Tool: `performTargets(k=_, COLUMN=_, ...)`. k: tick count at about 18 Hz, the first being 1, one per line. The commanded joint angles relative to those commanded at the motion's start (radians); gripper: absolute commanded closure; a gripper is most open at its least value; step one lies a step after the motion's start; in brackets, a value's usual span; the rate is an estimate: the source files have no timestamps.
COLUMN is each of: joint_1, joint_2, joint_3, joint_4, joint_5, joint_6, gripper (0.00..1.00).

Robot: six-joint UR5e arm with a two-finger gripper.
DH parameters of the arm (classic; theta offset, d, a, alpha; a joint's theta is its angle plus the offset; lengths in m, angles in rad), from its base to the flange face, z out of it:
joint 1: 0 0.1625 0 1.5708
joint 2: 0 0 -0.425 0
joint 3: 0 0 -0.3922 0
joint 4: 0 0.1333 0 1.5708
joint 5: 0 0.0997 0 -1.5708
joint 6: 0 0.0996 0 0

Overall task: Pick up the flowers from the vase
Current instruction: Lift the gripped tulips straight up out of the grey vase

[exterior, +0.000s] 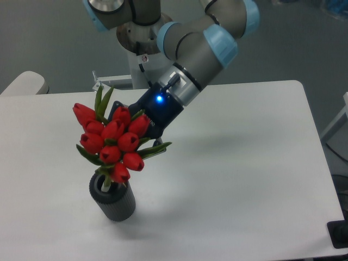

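Flowers (pixel 113 140) in vase (pixel 115 204), gripper (pixel 124 120) behind the blooms, grip state hidden

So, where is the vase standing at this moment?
The vase stands near the table's front-left edge in the camera view, directly under the flowers, with the gripper behind the bunch.

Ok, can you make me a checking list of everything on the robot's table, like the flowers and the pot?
Surface: white table, bare around the vase.
Job's things: red flowers with stems in the dark grey vase, bunch leaning left.
Clutter: nothing seen.
Grippers: gripper behind the bunch, fingers hidden by the blooms; blue light on.
Cables: short one at the arm's wrist.
Surroundings: grey floor, pale chair at the left, dark object at the lower right.
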Motion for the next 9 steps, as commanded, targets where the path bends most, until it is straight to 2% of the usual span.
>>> performTargets(k=2, joint_1=0.003, joint_2=0.006, joint_3=0.003, joint_4=0.000, joint_5=0.002, joint_6=-0.002, gripper=0.63)
performTargets(k=9, joint_1=0.020, joint_2=0.025, joint_3=0.003, joint_4=-0.003, joint_5=0.000, joint_6=-0.002, gripper=0.64)
